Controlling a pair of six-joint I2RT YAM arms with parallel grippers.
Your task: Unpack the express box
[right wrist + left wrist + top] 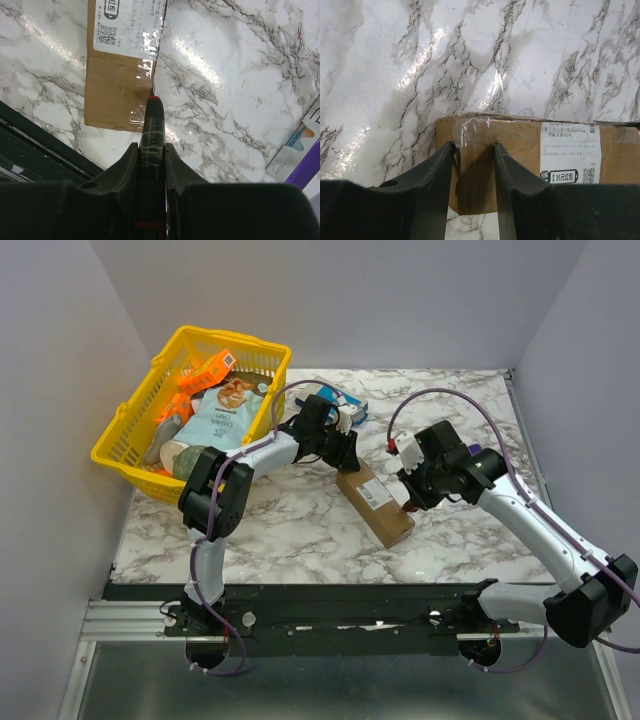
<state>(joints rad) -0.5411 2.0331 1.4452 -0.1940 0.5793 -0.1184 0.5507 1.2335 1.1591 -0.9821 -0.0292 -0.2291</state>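
While the left gripper [474,165], fingers part open, straddles the far end of the long brown cardboard express box [375,502] at table centre, keep it pressed; at three o'clock the right gripper [151,150], clamped on a black red-tipped cutter [152,125], should follow the tape seam.

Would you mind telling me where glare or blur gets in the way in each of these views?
Left wrist view: glare streaks the marble table and the tape on the box; the label's small print is soft. Right wrist view: bright patches on the marble and the tape. Top view: even light, no strong glare.
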